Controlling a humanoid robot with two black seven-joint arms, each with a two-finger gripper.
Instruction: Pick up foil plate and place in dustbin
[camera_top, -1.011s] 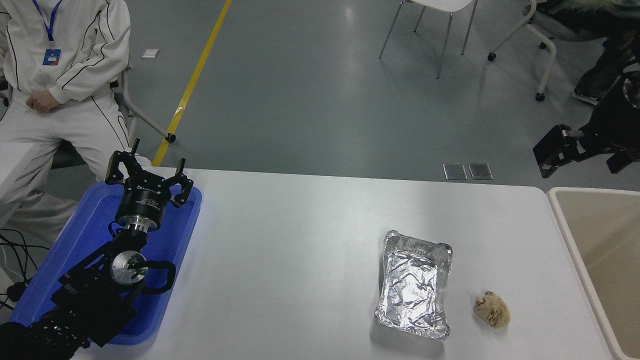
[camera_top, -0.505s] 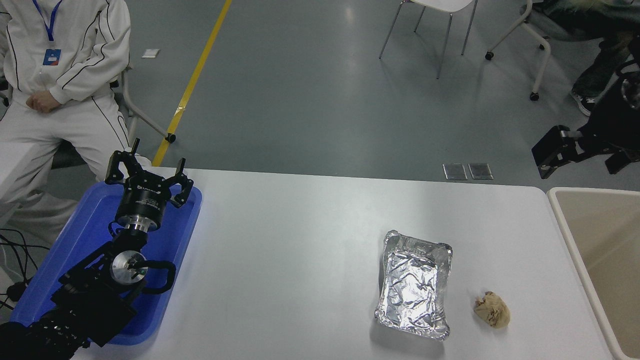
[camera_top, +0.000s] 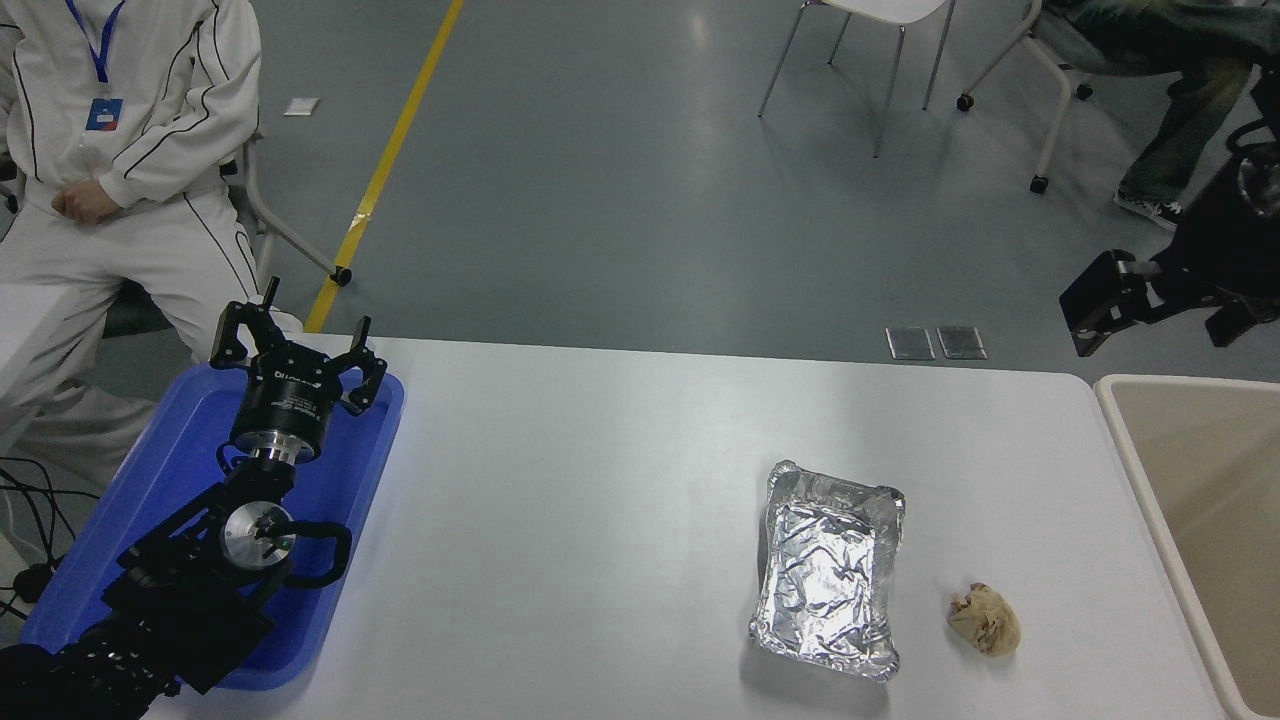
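The foil plate (camera_top: 828, 572) is a shiny, crinkled silver tray lying flat on the white table, right of centre and toward the near edge. The dustbin (camera_top: 1128, 445), a beige bin with a thick pale rim, stands off the table's right end and is cut off by the picture's edge. My right gripper (camera_top: 1098, 300) hangs over the floor at the right edge, beyond the table's far side, well away from the plate. Parked at the lower left, my left gripper (camera_top: 298, 338) is open over a blue tray, holding nothing.
A crumpled tan paper ball (camera_top: 985, 619) lies just right of the foil plate. The flat blue tray (camera_top: 165, 455) sits at the table's left end. A person in white (camera_top: 120, 150) sits at the far left. Chairs (camera_top: 880, 40) and another person's legs (camera_top: 1170, 90) are at the top right.
My right arm has edged slightly to the left. The wheeled chair and legs at the top right have shifted left. The plate, ball and left arm have stayed put.
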